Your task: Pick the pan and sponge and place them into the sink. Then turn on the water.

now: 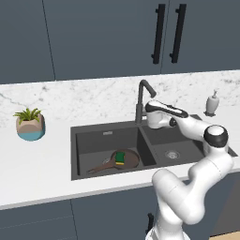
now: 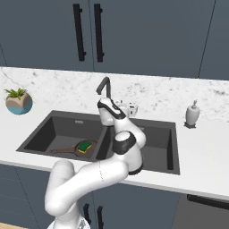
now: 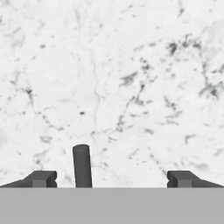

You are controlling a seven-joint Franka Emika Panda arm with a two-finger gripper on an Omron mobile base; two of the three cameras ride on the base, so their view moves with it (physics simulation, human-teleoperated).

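Spread fingers (image 3: 43, 178) are bracketing the faucet lever (image 3: 82, 165) off-centre; pan (image 1: 123, 161) and sponge (image 1: 120, 156) are lying in the sink (image 1: 89, 140), so a sideways push risks slipping past.

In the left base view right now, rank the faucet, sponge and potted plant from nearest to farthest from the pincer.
1. Faucet, just left of the open pincer.
2. Sponge, on the pan in the left basin.
3. Potted plant, far left on the counter.

Kitchen here, rendered: 2-basin dark sink (image 1: 82, 154) w/ gooseneck faucet (image 1: 143, 96), white marble counter (image 1: 37, 159) & backsplash (image 1: 84, 93), slate cabinets (image 1: 93, 33), soap dispenser (image 1: 212, 103), potted plant (image 1: 30, 123).
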